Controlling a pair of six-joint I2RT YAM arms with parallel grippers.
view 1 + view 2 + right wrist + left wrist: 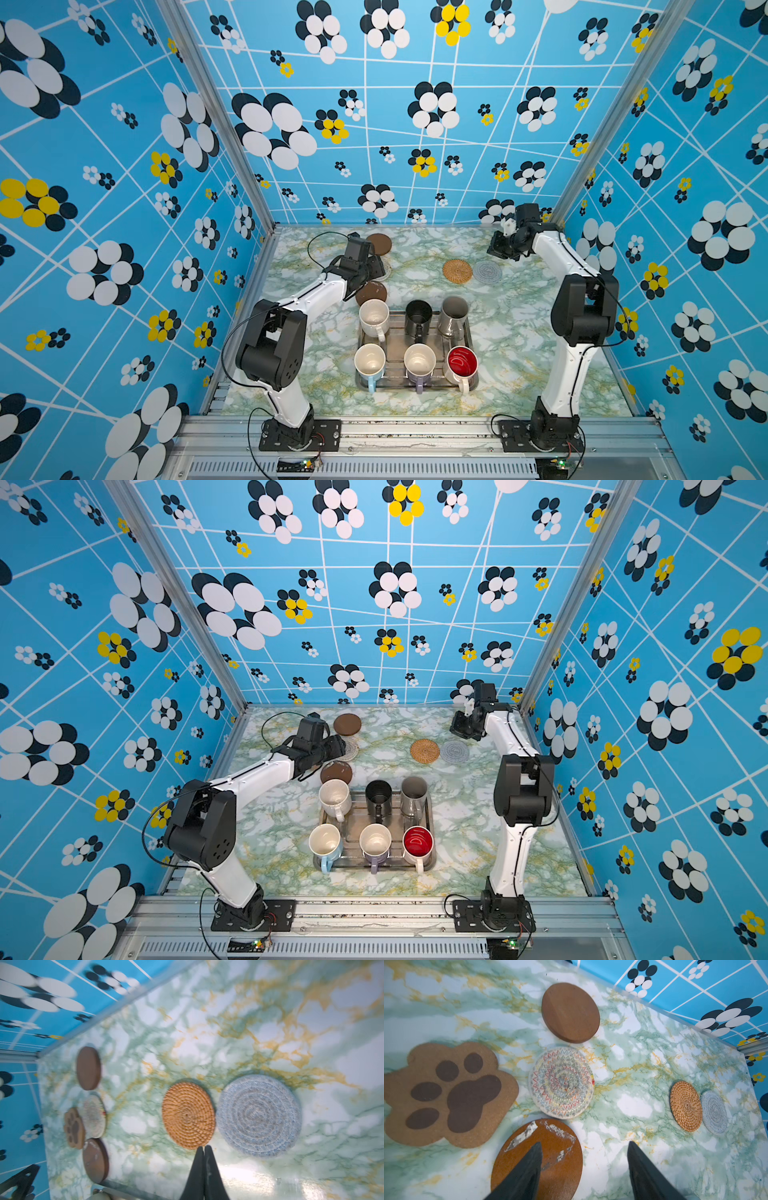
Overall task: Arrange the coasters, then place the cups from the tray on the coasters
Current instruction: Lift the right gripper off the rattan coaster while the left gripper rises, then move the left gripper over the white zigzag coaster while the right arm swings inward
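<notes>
Left fingers (527, 1169) are standing partly spread and holding nothing, one tip over the worn disc (562, 1174) and the other over bare tabletop (519, 332); they are hanging well above the tabletop. Right fingers (197, 1172) are just starting to open, empty, pointing at the seam between the rattan (188, 1115) and grey (258, 1115) rounds, which are lying edge to edge. On the left side, four coasters are crowding together: the crochet round (561, 1082) is lying between the worn disc and the plain disc (570, 1013), with the paw (446, 1095) just beside it. All six cups (374, 318) are standing on the tray (397, 347), near the front. The step in hand is probably the arranging of coasters; no cup is being handled yet. The next move is likely calling for the left fingers to be lowered flat to the tabletop, to be closing on the worn disc's thin rim, and to be drawing it clear of its neighbours so that each mat is leaving room for a mug.
</notes>
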